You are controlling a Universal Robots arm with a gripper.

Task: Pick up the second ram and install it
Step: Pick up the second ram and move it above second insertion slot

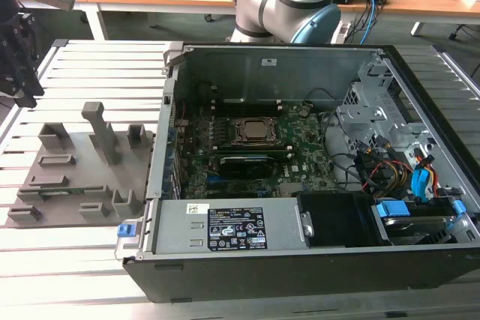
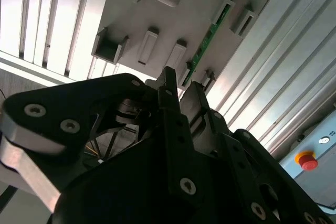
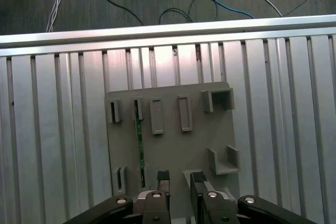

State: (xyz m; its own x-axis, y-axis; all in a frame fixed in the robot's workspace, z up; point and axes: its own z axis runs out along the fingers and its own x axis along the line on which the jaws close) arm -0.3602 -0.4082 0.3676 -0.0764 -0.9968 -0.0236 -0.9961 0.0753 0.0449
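I see the second ram (image 3: 140, 145) in the first wrist view as a thin, long, narrow green circuit-board stick. It stands on its long edge on a flat grey holder plate (image 3: 173, 150), and each of its ends sits in a small grey slotted bracket. It runs straight along one side of the plate. In the second wrist view the ram (image 2: 208, 38) rests in the same slots, not yet picked up.

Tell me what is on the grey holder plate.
A thin green memory stick stands on edge there; the other slots look empty. The pincer hides one edge of the plate.
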